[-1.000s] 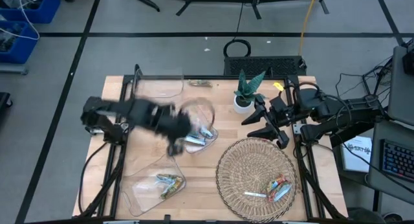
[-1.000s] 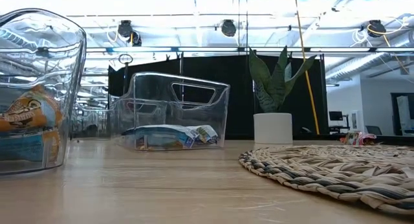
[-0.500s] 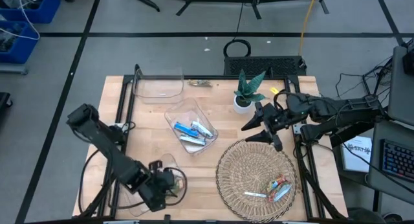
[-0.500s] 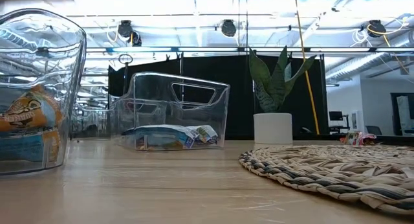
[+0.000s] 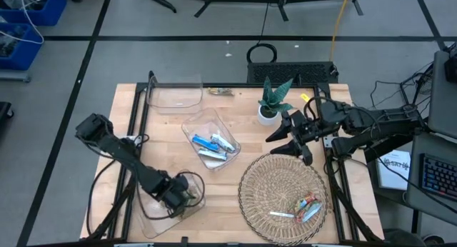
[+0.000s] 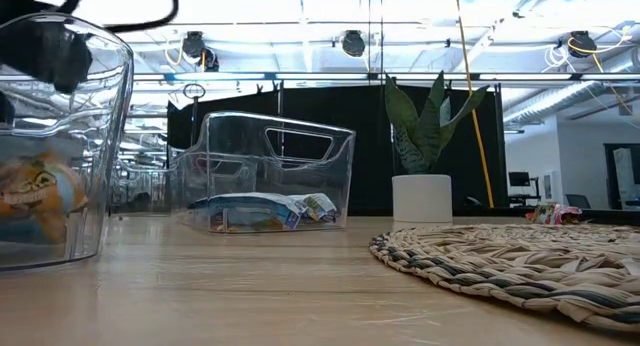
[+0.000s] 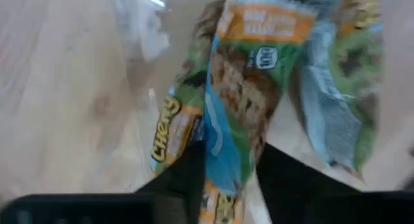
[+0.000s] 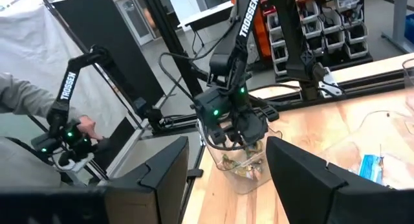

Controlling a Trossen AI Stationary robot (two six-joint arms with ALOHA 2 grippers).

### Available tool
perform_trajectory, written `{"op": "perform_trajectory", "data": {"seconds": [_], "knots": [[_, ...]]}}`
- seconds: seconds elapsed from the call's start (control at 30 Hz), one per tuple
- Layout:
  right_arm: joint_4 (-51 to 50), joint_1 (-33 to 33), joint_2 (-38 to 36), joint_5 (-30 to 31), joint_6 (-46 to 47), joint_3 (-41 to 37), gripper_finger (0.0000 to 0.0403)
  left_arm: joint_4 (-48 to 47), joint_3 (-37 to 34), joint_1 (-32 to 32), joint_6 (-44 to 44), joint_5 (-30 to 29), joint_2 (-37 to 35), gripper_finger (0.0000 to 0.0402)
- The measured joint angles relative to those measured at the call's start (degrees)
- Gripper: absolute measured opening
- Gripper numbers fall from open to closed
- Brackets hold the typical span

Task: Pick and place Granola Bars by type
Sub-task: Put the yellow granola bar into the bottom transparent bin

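My left gripper [image 5: 180, 195] reaches down into the clear bin [image 5: 153, 215] at the table's near left and is opening over a green-gold granola bar [image 7: 236, 114]. More green-gold bars [image 7: 336, 114] lie beside it in that bin. In the low view the gripper's dark body [image 6: 60, 51] shows above the bin's bars [image 6: 40, 191]. Blue and silver-blue bars [image 5: 213, 145] lie in the middle bin. An orange-red bar [image 5: 305, 203] and a silver bar [image 5: 280, 214] rest in the wicker basket [image 5: 257, 179]. My right gripper [image 5: 289, 140] hangs open between the plant and the basket. My left gripper has the green-gold bar's near end [image 7: 223, 162] between its two opening fingers [image 7: 184, 182]. It comes from above, pointing down into the bin, and the bar runs on past the fingertips along them. Whether the bar is lifted off the bin's floor cannot be told.
A potted plant [image 5: 270, 104] stands at the far right of the table. Another clear bin [image 5: 175, 97] sits at the far left, with a small wrapper [image 5: 220, 91] beside it. A person's sleeve and hand [image 8: 81, 128] show at a second arm set beyond the table.
My left arm has swung fast from over the middle bin toward the table's near edge and down into the near-left bin. In the last half second it drew back a little toward the far edge. The bars in that bin have shifted.
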Motion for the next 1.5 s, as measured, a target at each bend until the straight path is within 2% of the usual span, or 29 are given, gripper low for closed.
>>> {"op": "perform_trajectory", "data": {"seconds": [0.2,0.33,0.43,0.53,0.63,0.7,0.73,0.9,1.03,1.2,1.33,1.5], "knots": [[-1.45,0.00,0.00,-0.13,-0.17,0.00,0.0199,-1.71,4.91,2.28,6.08,1.95,-5.04,0.0259],[-3.38,0.00,0.00,-1.65,-0.18,0.00,0.0199,-8.35,9.83,4.26,7.60,1.93,-10.06,0.0327],[-4.59,0.00,0.00,-2.87,-0.38,0.00,0.0199,-17.35,15.38,6.59,8.06,-0.03,-13.16,0.0356],[-4.92,0.02,0.00,-3.04,-1.48,0.00,0.0199,-27.26,23.13,11.01,15.81,-8.63,-14.96,0.0365],[-5.02,0.00,0.00,-2.97,-3.53,0.00,0.0199,-31.81,30.02,17.35,33.27,-21.19,-15.05,0.0365],[-5.30,0.00,0.00,-2.75,-4.87,0.00,0.0199,-28.57,32.90,24.04,46.54,-26.21,-14.58,0.0362],[-5.58,0.00,0.00,-2.61,-5.09,0.00,0.0199,-26.40,33.77,28.44,52.62,-26.77,-13.93,0.0361],[-6.81,0.00,0.02,-1.00,-4.49,0.00,0.0199,-14.20,34.49,48.87,75.45,-22.46,-8.31,0.0361],[-6.81,0.00,0.02,0.88,-3.83,0.00,0.0199,-3.11,34.58,59.28,90.30,-17.78,-1.71,0.0361],[-6.33,-0.02,0.02,2.03,-2.76,0.00,0.0199,4.95,34.49,65.85,99.40,-11.74,7.17,0.0367],[-6.37,0.00,0.02,4.60,-1.52,0.00,0.0199,9.56,34.49,67.79,103.87,-11.41,14.27,0.0369],[-6.35,-0.02,0.02,6.96,-1.05,0.00,0.0199,13.47,34.49,68.93,104.74,-12.90,20.75,0.0370]]}}
